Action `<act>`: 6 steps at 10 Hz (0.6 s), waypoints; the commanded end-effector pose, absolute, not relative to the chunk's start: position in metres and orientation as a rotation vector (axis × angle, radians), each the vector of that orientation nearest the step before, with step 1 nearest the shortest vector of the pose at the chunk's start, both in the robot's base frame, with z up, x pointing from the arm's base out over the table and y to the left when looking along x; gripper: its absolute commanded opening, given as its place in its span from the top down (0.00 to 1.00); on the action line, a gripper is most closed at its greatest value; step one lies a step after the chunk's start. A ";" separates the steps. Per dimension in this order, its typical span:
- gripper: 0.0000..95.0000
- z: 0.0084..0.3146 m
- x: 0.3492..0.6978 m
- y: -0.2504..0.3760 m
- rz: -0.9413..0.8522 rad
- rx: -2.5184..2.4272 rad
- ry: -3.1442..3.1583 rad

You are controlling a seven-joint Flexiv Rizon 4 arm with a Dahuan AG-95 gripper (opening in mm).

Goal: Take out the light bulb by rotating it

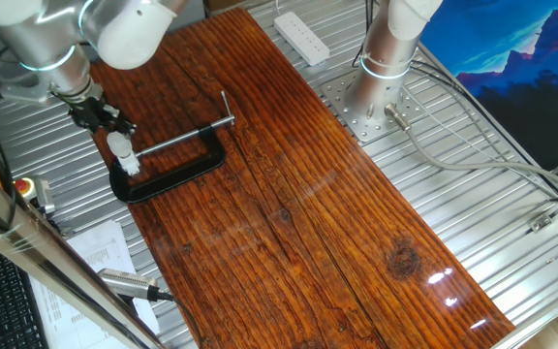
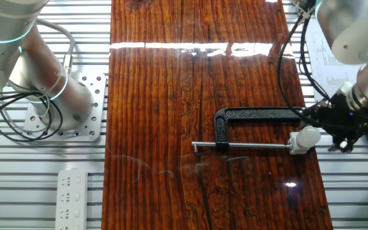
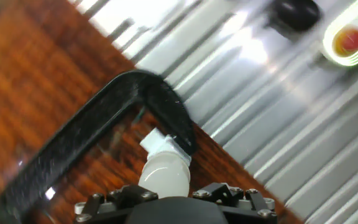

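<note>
The light bulb [image 2: 308,136] sits in its socket [image 3: 158,142] by the C-clamp [image 2: 251,116] at the counter edge. The end effector [image 1: 112,125] is open above its smooth, fragile, light dome; grip gently.

The bulb [image 1: 121,147] [image 2: 308,136] [image 3: 165,174] is small, frosted white, rounded and stubby; it stands upright near the worktop's edge, its narrow end towards a white socket [image 3: 160,143] at the clamp's [image 2: 251,118] screw end; whether it is still seated there cannot be told.
</note>
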State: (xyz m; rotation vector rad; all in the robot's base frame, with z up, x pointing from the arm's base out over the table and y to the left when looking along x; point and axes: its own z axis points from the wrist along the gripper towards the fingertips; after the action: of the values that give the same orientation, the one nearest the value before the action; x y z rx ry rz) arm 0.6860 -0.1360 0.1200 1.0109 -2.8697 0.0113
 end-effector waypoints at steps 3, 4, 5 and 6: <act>0.20 0.116 0.686 -0.136 -0.154 0.386 -3.034; 0.20 0.115 0.685 -0.131 -0.155 0.353 -3.040; 0.20 0.113 0.682 -0.130 -0.151 0.320 -3.046; 0.20 0.112 0.680 -0.131 -0.152 0.308 -3.052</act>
State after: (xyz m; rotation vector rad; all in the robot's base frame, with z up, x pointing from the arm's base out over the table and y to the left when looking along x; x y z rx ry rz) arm 0.6831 -0.1323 0.1138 0.4015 -3.0323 -0.1351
